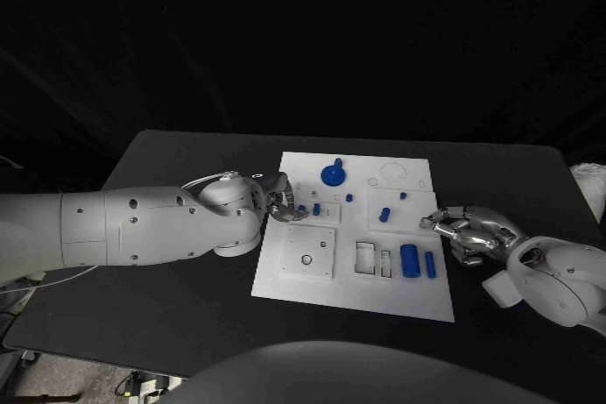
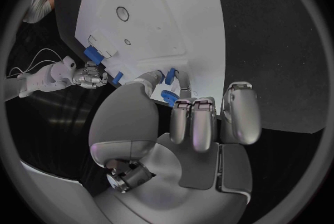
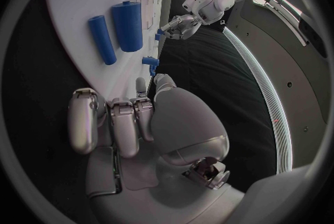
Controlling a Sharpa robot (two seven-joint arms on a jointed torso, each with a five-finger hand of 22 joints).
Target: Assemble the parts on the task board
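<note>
1. Two hands flank your task board (image 1: pixel 360 294), which lies mid-table (image 1: pixel 177 159).
2. Your left hand (image 1: pixel 280 201) is at the board's left edge, fingertips near a small blue part (image 2: pixel 170 74).
3. Your right hand (image 1: pixel 465 230) sits at the right edge, fingers curled together; I cannot tell if they hold anything.
4. Two blue cylinders (image 1: pixel 411 258) lie just beside it.

Matt white task board (image 1: pixel 348 286), matt parts (image 1: pixel 409 260)
</note>
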